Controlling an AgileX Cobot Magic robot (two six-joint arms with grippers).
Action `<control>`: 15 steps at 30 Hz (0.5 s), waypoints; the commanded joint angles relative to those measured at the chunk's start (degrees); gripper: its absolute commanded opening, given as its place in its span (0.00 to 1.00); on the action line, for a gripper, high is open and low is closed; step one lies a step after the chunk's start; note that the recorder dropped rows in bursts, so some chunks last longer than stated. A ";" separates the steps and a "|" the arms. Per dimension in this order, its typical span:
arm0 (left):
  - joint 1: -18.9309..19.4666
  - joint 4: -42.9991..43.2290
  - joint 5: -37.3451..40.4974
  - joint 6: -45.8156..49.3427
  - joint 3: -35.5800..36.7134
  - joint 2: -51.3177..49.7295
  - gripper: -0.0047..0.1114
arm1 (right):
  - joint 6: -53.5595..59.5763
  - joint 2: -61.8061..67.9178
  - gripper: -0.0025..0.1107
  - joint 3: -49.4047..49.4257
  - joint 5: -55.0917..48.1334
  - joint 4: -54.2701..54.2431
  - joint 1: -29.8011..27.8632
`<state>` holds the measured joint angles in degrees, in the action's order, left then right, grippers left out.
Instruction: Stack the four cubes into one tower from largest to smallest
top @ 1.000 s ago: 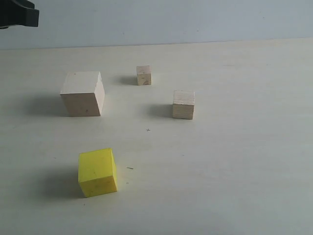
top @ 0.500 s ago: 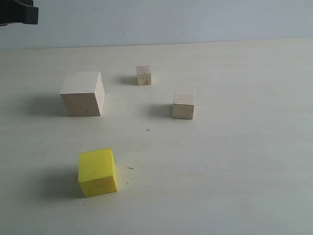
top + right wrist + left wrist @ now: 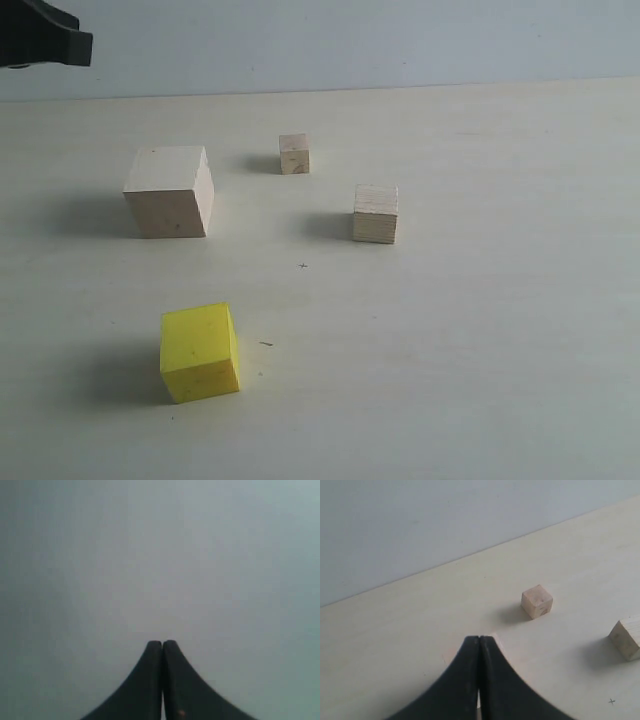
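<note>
Pale worktop (image 3: pixel 480 330) under a plain grey-blue wall (image 3: pixel 350 40) carries four cubes, all apart and none stacked: three of bare wood and one yellow. Of the wooden ones, the large cube (image 3: pixel 168 192) sits at the left, the small cube (image 3: pixel 294 154) farther back near the middle, and the medium cube (image 3: pixel 375 213), with layered edges, right of centre. The yellow cube (image 3: pixel 200 352) stands nearest the camera, in front of the large one. A tiny cross mark (image 3: pixel 303 266) is drawn on the surface among them. The left gripper (image 3: pixel 479 639) has its jaws pressed together on nothing, above the worktop; the right gripper (image 3: pixel 162 642) is likewise closed and empty, facing only the wall
</note>
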<state>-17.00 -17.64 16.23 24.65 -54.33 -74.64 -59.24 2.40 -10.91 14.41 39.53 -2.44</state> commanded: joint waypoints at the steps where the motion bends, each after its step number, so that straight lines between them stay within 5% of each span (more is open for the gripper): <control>1: -0.43 1.01 -0.74 -0.60 -0.36 -3.41 0.04 | -28.60 6.80 0.02 -5.29 12.78 32.29 -0.07; 6: -0.43 2.86 -1.85 -0.60 -0.36 -7.64 0.04 | -40.49 17.38 0.02 -9.83 24.63 52.91 2.88; 15: 2.05 3.58 -1.85 -0.98 -4.95 -15.84 0.04 | -53.86 26.08 0.02 -11.18 29.46 60.42 10.51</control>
<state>-16.05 -14.30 15.38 24.51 -57.25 -88.80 -109.63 26.81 -21.57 42.11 98.81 6.16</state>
